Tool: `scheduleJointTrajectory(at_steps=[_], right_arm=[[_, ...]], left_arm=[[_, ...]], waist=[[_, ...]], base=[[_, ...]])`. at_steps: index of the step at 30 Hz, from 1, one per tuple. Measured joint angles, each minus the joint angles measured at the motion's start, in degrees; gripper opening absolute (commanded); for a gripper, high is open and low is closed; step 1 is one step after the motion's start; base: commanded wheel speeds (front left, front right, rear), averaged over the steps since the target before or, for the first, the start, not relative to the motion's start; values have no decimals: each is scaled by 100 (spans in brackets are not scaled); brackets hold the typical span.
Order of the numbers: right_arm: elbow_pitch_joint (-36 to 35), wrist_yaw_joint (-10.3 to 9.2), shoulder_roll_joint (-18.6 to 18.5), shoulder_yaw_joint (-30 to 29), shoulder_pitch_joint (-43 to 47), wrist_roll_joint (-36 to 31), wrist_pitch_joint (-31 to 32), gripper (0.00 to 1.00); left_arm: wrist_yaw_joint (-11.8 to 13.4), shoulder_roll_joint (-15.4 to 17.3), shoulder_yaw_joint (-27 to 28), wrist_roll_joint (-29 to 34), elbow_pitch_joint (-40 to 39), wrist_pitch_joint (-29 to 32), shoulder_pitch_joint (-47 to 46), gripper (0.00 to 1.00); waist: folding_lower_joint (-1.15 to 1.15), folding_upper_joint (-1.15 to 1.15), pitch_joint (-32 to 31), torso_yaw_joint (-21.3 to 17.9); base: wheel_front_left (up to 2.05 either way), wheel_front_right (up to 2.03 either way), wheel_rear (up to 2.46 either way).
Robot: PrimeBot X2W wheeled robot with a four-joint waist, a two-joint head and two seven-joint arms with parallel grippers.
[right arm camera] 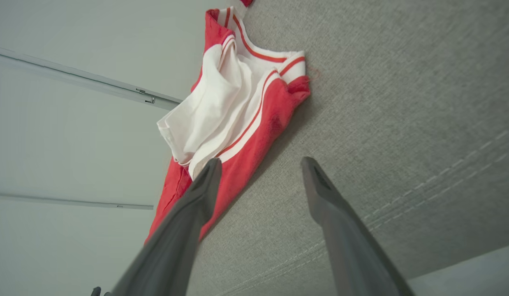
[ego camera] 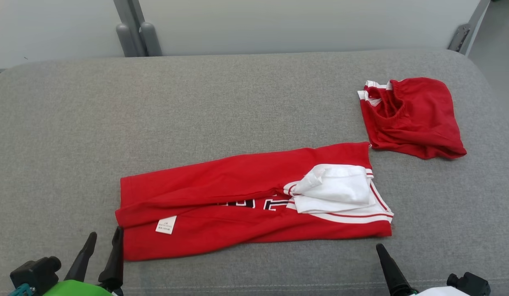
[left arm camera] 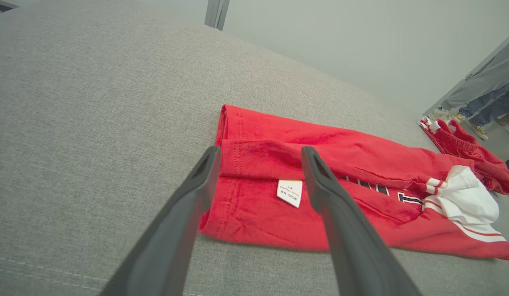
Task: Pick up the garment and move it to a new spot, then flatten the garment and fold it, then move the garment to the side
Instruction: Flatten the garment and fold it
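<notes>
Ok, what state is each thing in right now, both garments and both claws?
Red shirt: lying flat, folded lengthwise into a long strip, wrinkled, white part bunched at its right end.
Care label: exposed, lying on the shirt near its left end.
Red shorts: loosely bunched at the far right.
Left claw: open, empty, at the shirt's left end.
Right claw: open, empty, by the shirt's right end.
</notes>
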Motion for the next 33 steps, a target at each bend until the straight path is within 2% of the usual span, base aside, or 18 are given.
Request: scheduleJointTrajectory(at_steps=[6, 18, 33], right_arm=[[337, 111, 58, -58, -327, 147, 0, 100], [956, 255, 52, -87, -933, 191, 7, 100], [1356, 310, 109, 20, -1621, 191, 0, 100]], left_arm=[[48, -154, 101, 141, -271, 0, 0, 100], [103, -237, 224, 757, -665, -1, 1, 100], [153, -421, 280, 1077, -782, -1, 1, 100]], waist=[[0, 0, 150, 71], [0, 0, 409, 170], [0, 0, 571, 365]], base=[[0, 0, 0], [0, 0, 0], [0, 0, 0]])
